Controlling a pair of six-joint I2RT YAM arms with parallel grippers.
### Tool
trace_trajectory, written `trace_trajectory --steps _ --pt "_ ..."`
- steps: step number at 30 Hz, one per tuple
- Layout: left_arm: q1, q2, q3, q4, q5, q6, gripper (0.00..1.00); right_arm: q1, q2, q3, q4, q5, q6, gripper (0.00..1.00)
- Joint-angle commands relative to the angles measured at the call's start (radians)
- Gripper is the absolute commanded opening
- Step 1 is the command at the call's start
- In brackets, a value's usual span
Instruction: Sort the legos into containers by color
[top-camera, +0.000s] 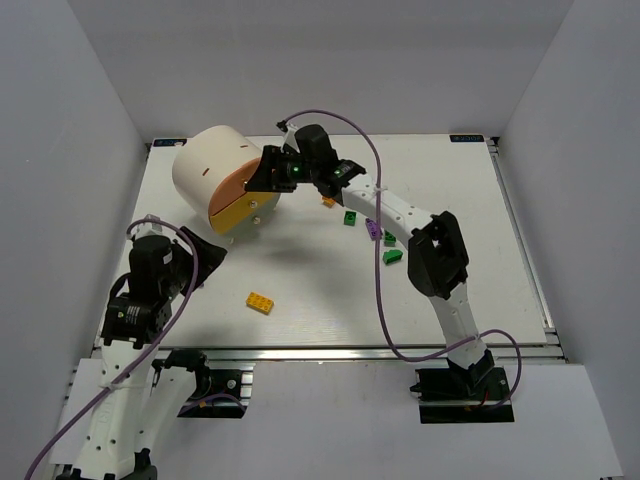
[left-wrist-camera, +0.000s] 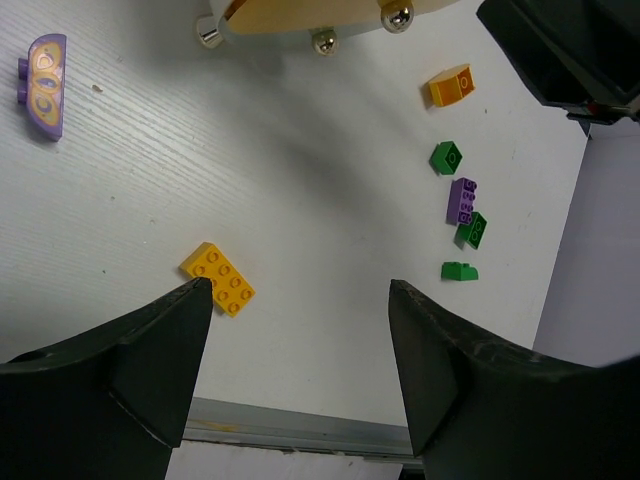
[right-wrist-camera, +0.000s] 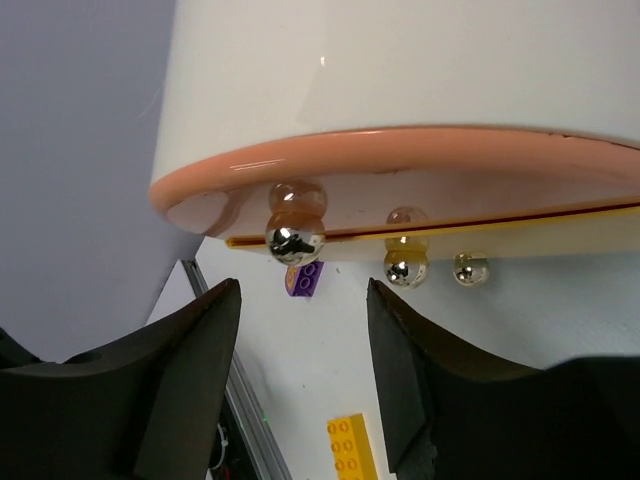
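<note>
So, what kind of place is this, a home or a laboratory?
Probably a robotics laboratory test cell: a left arm and a right arm bolted to a metal-framed white table, plain grey panels closing three sides, and only props such as a yellow brick and a cream drum.

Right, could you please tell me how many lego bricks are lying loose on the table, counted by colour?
Green bricks: 3
Orange-yellow bricks: 2
Purple bricks: 2, one of them a printed piece lying apart from the rest
Total: 7
</note>
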Motion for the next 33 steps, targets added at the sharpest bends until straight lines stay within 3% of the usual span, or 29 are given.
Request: trace_trajectory --steps 1,17,27,33 --pt "0.007 -0.013 -0.009 -0.005 -0.013 -0.011 0.81 0.011 0.033 0.062 0.047 0.031 0.032 0.59" --pt "0.007 -0.063 -0.03 -0.026 -0.026 -0.047 0.81 0.022 0.119 0.166 0.069 0.068 0.069 0.52" --pt "0.007 -0.068 -0.039 -0.026 -0.064 -0.07 0.81 0.016 0.116 0.166 0.111 0.065 0.066 0.26" --pt "0.007 -0.059 -0.061 -0.012 -0.101 -0.085 0.81 0.008 0.015 0.005 0.162 0.036 0.017 0.13"
